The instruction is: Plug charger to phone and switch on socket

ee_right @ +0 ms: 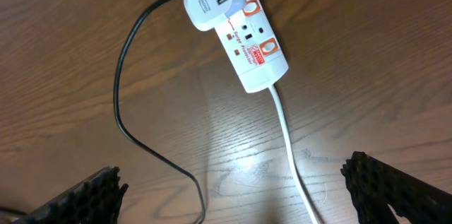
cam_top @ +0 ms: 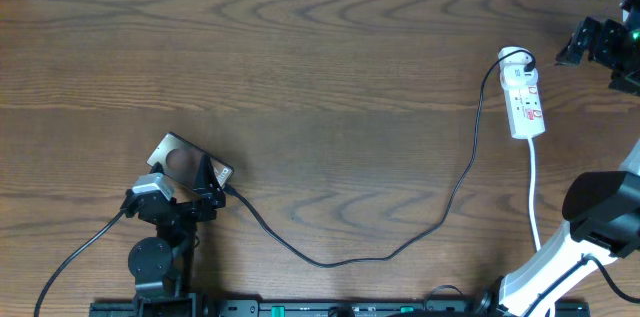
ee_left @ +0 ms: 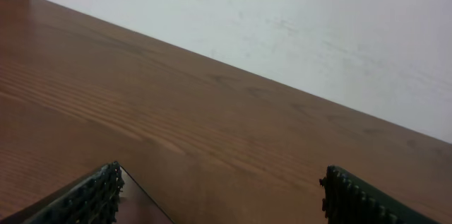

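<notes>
1. Socket (ee_right: 254, 47): long axis runs toward the right arm's base; charger (ee_right: 117, 104) leaves its far end.
2. Right gripper (ee_right: 236, 196): nearer the socket, jaws wide apart, empty.
3. Left gripper (ee_left: 219, 197): far from the socket, over the phone (cam_top: 176, 158), jaws parted, empty.

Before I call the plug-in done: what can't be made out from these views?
1. Charger tip at the phone: hidden under the left hand overhead; plugged in or not, cannot tell.
2. Left wrist view: only table, wall and a corner of the phone; no port in frame.
3. Socket far end: too small overhead; cut off by the top edge in the right wrist view.
</notes>
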Robot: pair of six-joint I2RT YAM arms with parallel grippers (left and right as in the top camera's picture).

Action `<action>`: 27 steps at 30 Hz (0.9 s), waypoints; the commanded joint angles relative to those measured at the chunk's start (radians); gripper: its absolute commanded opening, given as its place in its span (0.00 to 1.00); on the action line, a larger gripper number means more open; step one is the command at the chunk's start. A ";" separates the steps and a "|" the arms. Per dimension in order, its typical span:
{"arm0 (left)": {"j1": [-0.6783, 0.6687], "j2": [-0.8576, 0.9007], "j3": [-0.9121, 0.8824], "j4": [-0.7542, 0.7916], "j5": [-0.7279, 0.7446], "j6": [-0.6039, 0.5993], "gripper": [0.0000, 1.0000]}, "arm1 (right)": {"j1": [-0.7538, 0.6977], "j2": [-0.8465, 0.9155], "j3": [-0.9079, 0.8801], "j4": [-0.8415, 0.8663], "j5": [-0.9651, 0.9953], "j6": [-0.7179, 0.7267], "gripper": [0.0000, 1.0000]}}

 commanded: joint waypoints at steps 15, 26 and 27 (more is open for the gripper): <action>0.005 -0.009 -0.008 -0.048 0.036 0.246 0.89 | 0.003 0.002 0.008 -0.001 0.000 0.006 0.99; 0.005 -0.009 -0.008 -0.045 0.028 0.246 0.89 | 0.003 0.002 0.008 -0.002 0.000 0.006 0.99; 0.005 -0.009 -0.008 -0.045 0.028 0.246 0.89 | 0.003 0.002 0.008 -0.002 0.000 0.006 0.99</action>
